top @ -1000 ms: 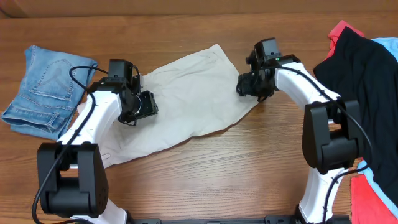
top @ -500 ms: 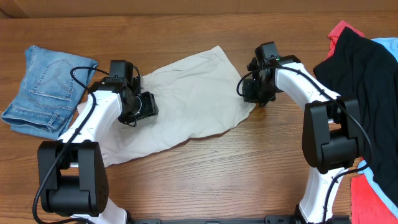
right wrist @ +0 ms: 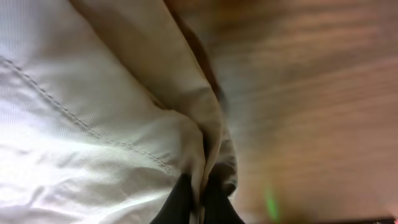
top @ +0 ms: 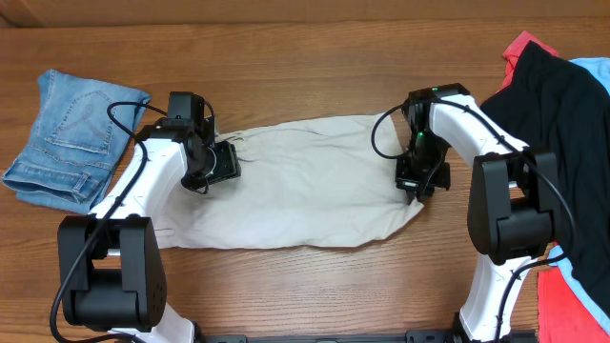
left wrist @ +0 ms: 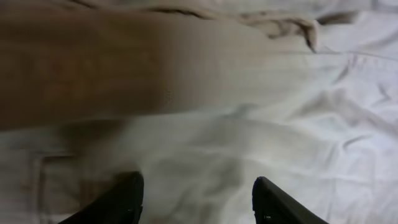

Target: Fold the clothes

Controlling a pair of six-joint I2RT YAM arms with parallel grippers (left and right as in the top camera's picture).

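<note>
Pale beige khaki shorts [top: 295, 191] lie spread across the middle of the table, seams showing close up in the right wrist view [right wrist: 74, 112]. My right gripper [top: 413, 183] is shut on the shorts' right edge, a fold of cloth [right wrist: 208, 155] pinched between its fingers. My left gripper [top: 221, 162] hovers over the shorts' upper left part, jaws open, with only cloth [left wrist: 249, 124] below them and nothing held. More clothes, black [top: 553, 105], red [top: 567, 305] and light blue [top: 593, 71], are heaped at the right edge.
Folded blue jeans [top: 67, 133] lie at the far left. Bare wooden table [top: 315, 286] runs along the front and the back.
My right gripper shut on the shorts' right edge and pulled it toward the front right, so the cloth now lies flatter and longer. The left gripper barely moved.
</note>
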